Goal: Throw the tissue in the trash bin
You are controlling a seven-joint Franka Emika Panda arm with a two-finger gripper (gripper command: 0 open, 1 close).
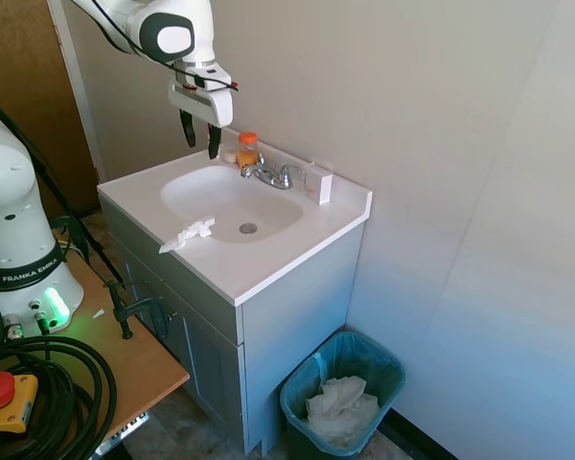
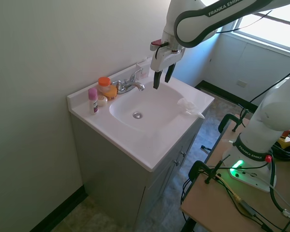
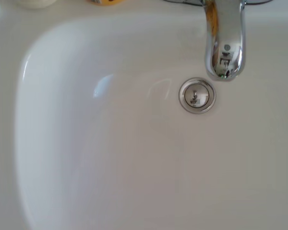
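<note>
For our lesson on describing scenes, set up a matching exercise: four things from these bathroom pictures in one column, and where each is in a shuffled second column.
1. tissue
2. trash bin
3. gripper
4. orange-capped bottle

A. on the floor beside the vanity
B. in the air above the basin
C. on the sink's front rim
D. on the counter beside the faucet

Pairs: 1-C, 2-A, 3-B, 4-D

A white sink counter (image 1: 268, 264) on a grey vanity cabinet (image 1: 297, 316) stood against plain pale walls (image 1: 412, 86), with a chrome faucet (image 1: 268, 175) at the far edge. A wooden door (image 1: 24, 96) lay to the left. Daylight entered through a window (image 2: 275, 24).
</note>
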